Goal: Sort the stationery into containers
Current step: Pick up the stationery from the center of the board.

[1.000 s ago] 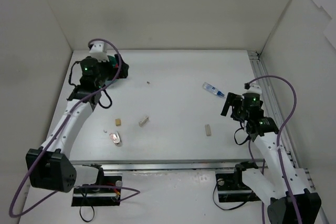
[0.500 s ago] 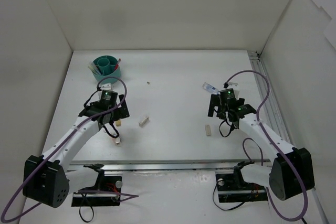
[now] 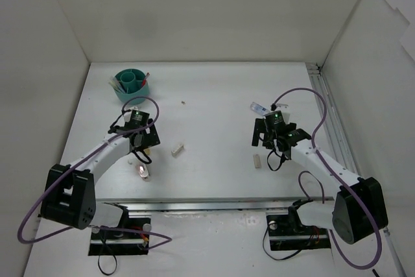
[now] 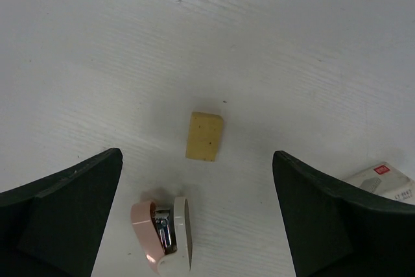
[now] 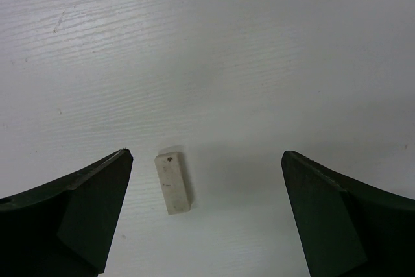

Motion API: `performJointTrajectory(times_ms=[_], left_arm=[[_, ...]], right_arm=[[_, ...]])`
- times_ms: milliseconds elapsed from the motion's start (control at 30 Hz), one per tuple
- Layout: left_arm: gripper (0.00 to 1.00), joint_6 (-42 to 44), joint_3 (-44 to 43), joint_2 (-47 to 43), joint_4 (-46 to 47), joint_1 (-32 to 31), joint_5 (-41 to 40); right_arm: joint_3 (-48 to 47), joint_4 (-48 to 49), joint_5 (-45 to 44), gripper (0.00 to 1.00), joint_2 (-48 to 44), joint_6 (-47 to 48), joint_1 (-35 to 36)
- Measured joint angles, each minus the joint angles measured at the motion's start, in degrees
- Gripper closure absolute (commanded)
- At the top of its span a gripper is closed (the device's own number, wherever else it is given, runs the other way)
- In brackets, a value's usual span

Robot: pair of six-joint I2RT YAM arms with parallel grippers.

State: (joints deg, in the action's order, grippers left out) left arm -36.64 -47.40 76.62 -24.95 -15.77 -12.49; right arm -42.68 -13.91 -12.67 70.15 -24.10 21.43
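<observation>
The round teal cup [image 3: 131, 84] stands at the far left with a few pens in it. My left gripper [image 3: 141, 152] is open and empty, low over a small yellow eraser block [image 4: 205, 135] that lies just ahead of the gap between its fingers [image 4: 71, 205]. My right gripper [image 3: 264, 144] is open and empty above a pale beige eraser block [image 5: 174, 183], which lies between its fingers, nearer the left one; the block also shows in the top view [image 3: 257, 160]. A blue-white tube [image 3: 258, 108] lies just beyond the right arm, partly hidden.
A small pink-and-white stapler [image 4: 163, 235] lies close to the left finger, also seen in the top view [image 3: 142, 172]. A white boxed eraser [image 3: 176, 150] lies to the right of the left gripper. A tiny scrap [image 3: 183, 102] lies farther back. White walls enclose the table.
The left arm swung from the teal cup back toward the near left, over the yellow eraser. The right arm moved left, over the beige eraser. Both grippers stay open.
</observation>
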Motion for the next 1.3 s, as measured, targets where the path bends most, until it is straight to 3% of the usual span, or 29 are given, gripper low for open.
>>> performJointTrajectory(times_ms=[367, 800, 900, 1000, 1067, 1300], left_arm=[[0.42, -0.02, 0.22, 8.87, 5.29, 1.92, 4.61], [0.63, 0.04, 2.12, 8.7, 4.24, 1.92, 5.4], [0.73, 0.07, 2.1, 8.79, 3.89, 1.92, 5.38], [0.93, 0.2, 2.1, 8.79, 3.8, 1.92, 5.4], [1.0, 0.61, 1.99, 8.72, 3.78, 1.92, 5.49], [1.0, 4.7, -3.65, 5.11, 2.51, 1.92, 4.94]], right_arm=[[-0.46, -1.33, -1.2, 0.02, -1.57, -0.55, 0.0], [-1.62, -3.23, -5.25, 0.02, -3.43, -0.35, 0.0], [-1.62, -3.43, -6.19, 0.02, -4.98, -0.33, 0.0], [-1.62, -3.5, -6.97, 0.02, -6.34, -0.31, 0.0], [-1.62, -3.52, -7.28, 0.02, -6.91, -0.31, 0.0], [-1.64, -3.65, -7.82, 0.02, -7.04, 0.11, 0.0]])
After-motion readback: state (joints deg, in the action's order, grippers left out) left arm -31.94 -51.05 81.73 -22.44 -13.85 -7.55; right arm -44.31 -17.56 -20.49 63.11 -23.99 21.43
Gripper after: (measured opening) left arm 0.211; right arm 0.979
